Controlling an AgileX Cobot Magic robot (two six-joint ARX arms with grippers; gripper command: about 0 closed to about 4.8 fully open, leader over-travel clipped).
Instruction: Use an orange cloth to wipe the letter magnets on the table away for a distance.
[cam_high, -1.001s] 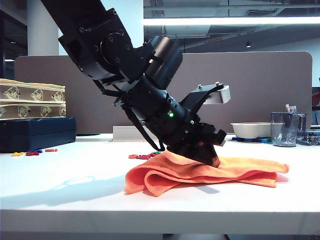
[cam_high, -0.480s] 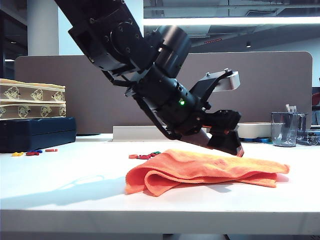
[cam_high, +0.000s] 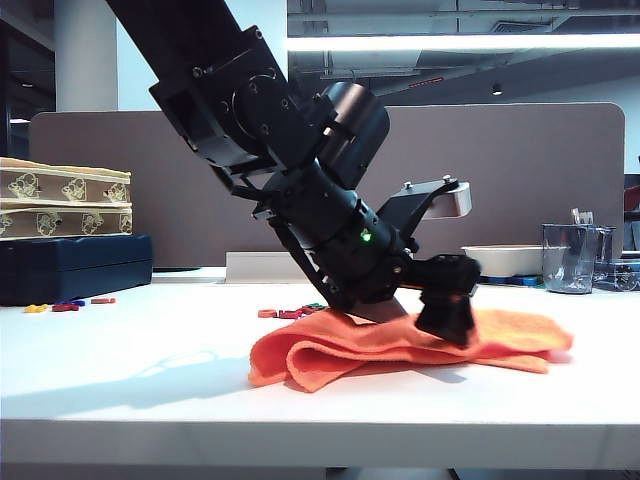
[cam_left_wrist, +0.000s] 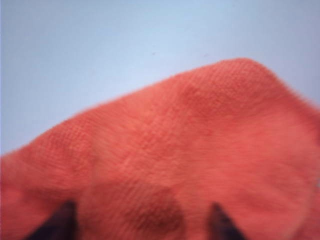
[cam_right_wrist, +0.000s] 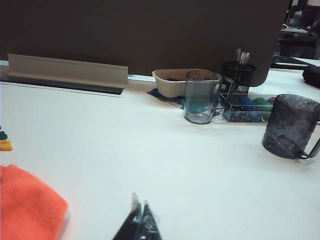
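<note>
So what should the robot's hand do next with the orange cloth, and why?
Probably close and pinch the orange cloth. The left hand is pressed down onto it with its fingers spread apart and holding nothing, so it can't drag the cloth yet. The letter magnets lie on the table just behind the cloth, unswept. The right hand is shut, off to the side.

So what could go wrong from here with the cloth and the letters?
The left gripper is open and low on the middle of the creased bright-orange microfibre cloth, so a regrasp may catch only a top fold. The tiny coloured plastic letter magnets lie behind one end of the cloth, so a sweep might miss them. The right gripper is shut, resting apart, no help.
</note>
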